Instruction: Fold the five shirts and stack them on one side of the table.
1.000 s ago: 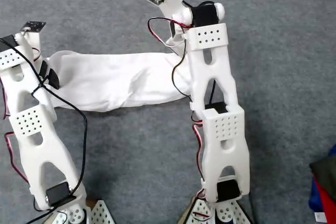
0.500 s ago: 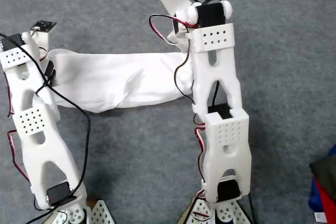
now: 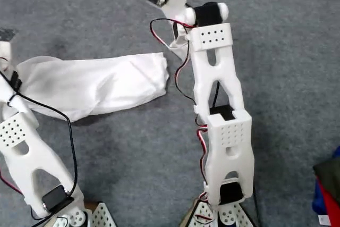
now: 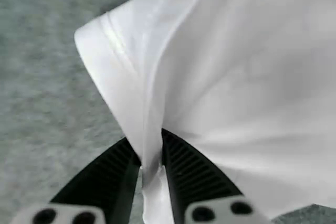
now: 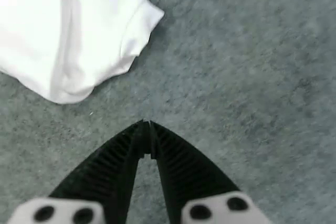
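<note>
At the left end of the soft white cotton shirt (image 3: 95,86), the left claw (image 4: 149,148) pinches a gathered, stitched edge of the cloth between its ribbed black pads. The shirt lies on the grey felt-like tabletop (image 3: 276,67) as a long, loosely bunched band, creased along its length. A short sleeve cuff pokes out at its right end. Just beside that end the right claw (image 5: 146,129) hovers over bare tabletop, its pads pressed together on nothing.

The shirt looks light and limp, so it will likely sag and drape from any single hold, and the fuzzy tabletop may drag at it when it is pulled. A doubled hem or seam should hold better than one thin layer. Two holds far apart, at corners or shoulders, would keep it flat for folding.

Well to the shirt's right, a heap of dark, red and blue garments (image 3: 326,184) sits at the tabletop's edge.
</note>
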Controlling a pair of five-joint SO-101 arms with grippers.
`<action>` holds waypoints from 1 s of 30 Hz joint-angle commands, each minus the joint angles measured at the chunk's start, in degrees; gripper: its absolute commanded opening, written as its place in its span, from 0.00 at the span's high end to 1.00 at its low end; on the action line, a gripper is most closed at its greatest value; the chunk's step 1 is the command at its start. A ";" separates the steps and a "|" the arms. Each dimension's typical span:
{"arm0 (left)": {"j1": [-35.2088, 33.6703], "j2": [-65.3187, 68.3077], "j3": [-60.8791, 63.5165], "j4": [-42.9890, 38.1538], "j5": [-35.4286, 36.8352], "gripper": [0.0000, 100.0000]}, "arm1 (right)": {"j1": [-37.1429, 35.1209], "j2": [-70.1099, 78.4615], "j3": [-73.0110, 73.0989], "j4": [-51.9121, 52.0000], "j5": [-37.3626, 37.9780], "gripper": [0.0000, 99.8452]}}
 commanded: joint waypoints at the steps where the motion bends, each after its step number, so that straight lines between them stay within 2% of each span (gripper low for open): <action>1: 0.97 -7.60 -0.62 0.70 -0.44 0.98 | 2.68 -4.53 2.07 -0.26 -4.48 0.99; 10: 10.11 -17.54 1.05 0.88 0.79 0.98 | 10.68 -4.44 3.30 -0.62 -6.15 0.99; 17: 19.08 -28.88 17.23 0.88 5.54 0.98 | 14.64 -0.04 4.18 -5.98 -7.03 0.99; 23: 24.97 -37.85 30.77 0.88 11.96 0.98 | 18.59 8.66 4.18 -17.58 -24.88 0.99; 30: 32.70 -44.18 34.90 0.79 24.53 0.98 | 19.91 14.99 4.00 -24.26 -26.29 0.99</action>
